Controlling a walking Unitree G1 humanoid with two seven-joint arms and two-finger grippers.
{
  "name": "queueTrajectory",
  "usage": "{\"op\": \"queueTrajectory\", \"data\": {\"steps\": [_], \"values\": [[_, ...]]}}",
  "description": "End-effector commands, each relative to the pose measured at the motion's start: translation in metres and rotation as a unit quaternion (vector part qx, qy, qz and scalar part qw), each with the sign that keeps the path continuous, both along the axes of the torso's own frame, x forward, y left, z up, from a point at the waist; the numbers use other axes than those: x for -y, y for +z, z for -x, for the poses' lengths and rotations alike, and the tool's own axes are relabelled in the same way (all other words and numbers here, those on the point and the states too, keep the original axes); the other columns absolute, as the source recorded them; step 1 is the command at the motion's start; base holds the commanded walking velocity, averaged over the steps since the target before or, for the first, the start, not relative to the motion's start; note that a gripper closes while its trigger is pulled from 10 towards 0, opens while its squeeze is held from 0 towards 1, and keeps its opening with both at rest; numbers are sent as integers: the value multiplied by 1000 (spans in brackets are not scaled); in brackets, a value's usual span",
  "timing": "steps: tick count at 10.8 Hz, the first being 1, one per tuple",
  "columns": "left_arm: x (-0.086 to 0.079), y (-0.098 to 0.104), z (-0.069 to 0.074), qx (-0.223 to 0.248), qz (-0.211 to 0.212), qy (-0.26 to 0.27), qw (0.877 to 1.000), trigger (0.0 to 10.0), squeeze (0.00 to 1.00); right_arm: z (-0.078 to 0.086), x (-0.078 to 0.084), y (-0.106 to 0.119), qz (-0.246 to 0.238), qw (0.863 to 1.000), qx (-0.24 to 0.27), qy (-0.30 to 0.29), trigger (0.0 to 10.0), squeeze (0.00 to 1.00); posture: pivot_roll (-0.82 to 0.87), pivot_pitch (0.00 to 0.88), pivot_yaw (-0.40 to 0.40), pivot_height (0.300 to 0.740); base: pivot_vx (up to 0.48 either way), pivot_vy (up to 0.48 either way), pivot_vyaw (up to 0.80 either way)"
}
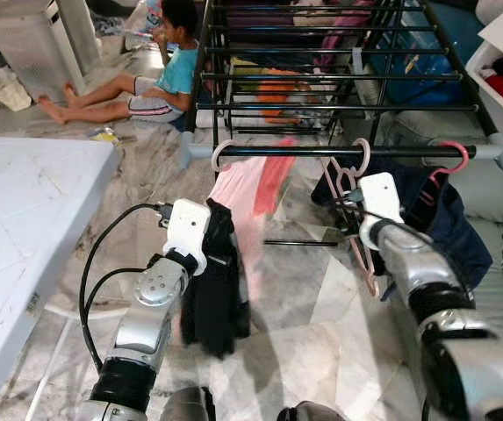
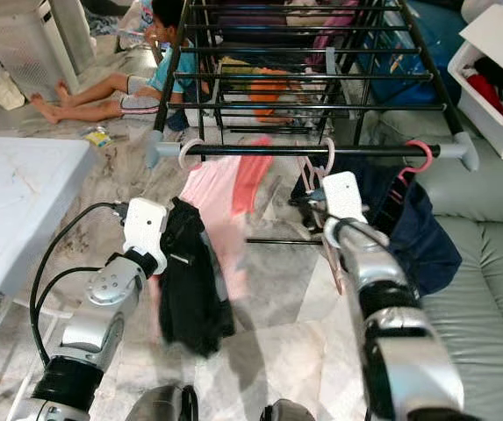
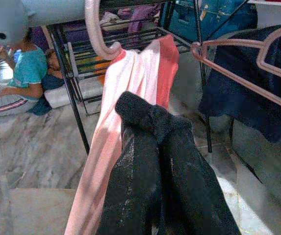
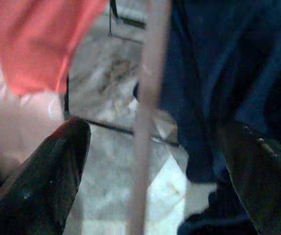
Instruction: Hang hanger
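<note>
Hanging from the black front rail (image 1: pixel 356 151) of the black metal drying rack (image 1: pixel 321 79), an empty pale pink plastic hanger (image 1: pixel 354 197) is flanked by the right gripper (image 4: pixel 145 161).

The right gripper's black fingers (image 4: pixel 47 181) are spread wide, with the hanger's bar seen between them, untouched. A pink and coral garment (image 1: pixel 251 189) is hung left of it on the rail, a dark navy garment (image 1: pixel 449 224) right of it. The left gripper (image 3: pixel 157 127), below the rail, is pressed together on a black cloth (image 1: pixel 211 289). Beyond the rack, a person (image 1: pixel 146 74) is seated on the marble floor (image 1: pixel 321 316).
</note>
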State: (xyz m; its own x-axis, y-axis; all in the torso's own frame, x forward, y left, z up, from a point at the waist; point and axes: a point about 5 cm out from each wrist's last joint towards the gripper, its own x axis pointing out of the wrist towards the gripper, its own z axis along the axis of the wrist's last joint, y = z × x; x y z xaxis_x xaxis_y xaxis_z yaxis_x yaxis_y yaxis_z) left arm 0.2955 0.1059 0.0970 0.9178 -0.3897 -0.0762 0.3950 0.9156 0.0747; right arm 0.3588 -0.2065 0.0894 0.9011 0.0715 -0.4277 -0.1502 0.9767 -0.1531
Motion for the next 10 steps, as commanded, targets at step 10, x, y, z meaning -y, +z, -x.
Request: {"op": "queueTrajectory", "data": {"steps": [10], "values": [[3, 7, 0, 12, -10, -10, 1000, 10000, 0, -1, 17, 5, 7, 998, -43, 45, 10000, 0, 7, 60, 11, 740, 0, 0, 0]]}}
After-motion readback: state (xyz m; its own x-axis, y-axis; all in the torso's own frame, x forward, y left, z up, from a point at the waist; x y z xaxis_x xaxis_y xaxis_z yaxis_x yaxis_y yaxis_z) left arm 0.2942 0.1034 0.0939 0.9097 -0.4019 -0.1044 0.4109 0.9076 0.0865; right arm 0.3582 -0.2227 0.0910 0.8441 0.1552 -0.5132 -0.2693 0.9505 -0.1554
